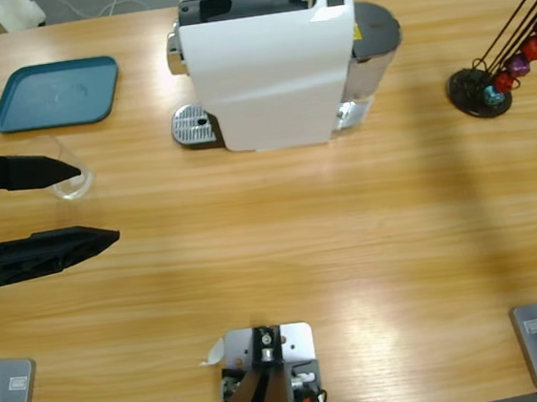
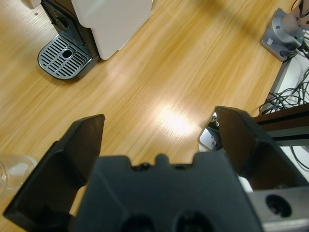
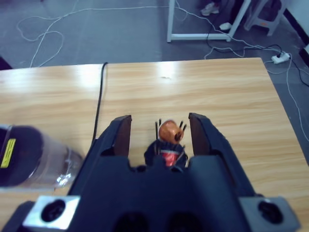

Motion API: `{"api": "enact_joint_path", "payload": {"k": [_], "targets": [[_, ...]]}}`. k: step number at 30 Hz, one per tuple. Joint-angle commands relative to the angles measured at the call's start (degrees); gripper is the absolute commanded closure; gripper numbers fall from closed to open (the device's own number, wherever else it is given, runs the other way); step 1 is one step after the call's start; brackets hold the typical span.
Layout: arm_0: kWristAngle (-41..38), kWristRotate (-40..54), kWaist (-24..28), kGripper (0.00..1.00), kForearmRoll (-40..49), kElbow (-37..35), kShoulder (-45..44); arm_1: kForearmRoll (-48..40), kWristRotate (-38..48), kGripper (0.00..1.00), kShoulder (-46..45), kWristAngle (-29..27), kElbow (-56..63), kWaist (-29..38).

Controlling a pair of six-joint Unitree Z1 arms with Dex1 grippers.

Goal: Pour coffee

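The white coffee machine [image 1: 269, 66] stands at the back middle of the table, its metal drip tray [image 1: 194, 127] on its left side. A clear glass cup [image 1: 73, 183] stands at the left, partly under one jaw of my left gripper [image 1: 98, 202], which is open with nothing between its jaws. In the left wrist view the cup [image 2: 12, 169] lies outside the jaws, and the drip tray [image 2: 65, 55] is ahead. My right gripper [image 3: 159, 117] is open and looks at a capsule rack [image 3: 166, 154] with an orange capsule [image 3: 169, 130]. It does not show in the high view.
A teal tray [image 1: 55, 94] lies at the back left. The black capsule rack [image 1: 478, 93] with several coloured capsules stands at the far right. The machine's dark water tank [image 3: 29, 154] shows at the left of the right wrist view. Bare wood lies between the machine and the table's front edge.
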Motion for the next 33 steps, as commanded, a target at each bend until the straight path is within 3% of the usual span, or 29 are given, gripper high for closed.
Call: {"api": "enact_joint_path", "payload": {"k": [1, 12, 16, 21, 27, 33], "targets": [[-0.7, -1.0, -0.4, 0.0, -1.9, 2.5, 0.0, 11.1, 1.3, 0.05, 9.3, -13.2, -4.7, 5.2], [-0.6, -1.3, -0.4, 0.0, -4.0, 5.0, 0.3, 14.2, 12.6, 0.1, 21.8, -21.6, -13.0, 8.5], [-0.5, -1.3, -0.4, 0.0, -5.0, 5.6, 0.7, 22.1, 14.2, 0.101, 24.8, -23.9, -16.0, 8.7], [-0.4, -1.3, -0.4, 0.0, -5.7, 6.2, 1.1, 27.7, 14.2, 0.11, 26.8, -25.5, -20.6, 9.1], [-0.2, -1.6, -0.4, 0.0, -5.7, 7.1, 0.5, 27.9, 14.3, 0.184, 27.3, -25.2, -20.6, 9.0], [-0.2, -1.6, -0.4, 0.0, -5.8, 7.1, 0.2, 27.9, 14.7, 0.195, 27.7, -24.5, -20.6, 9.1]]}}
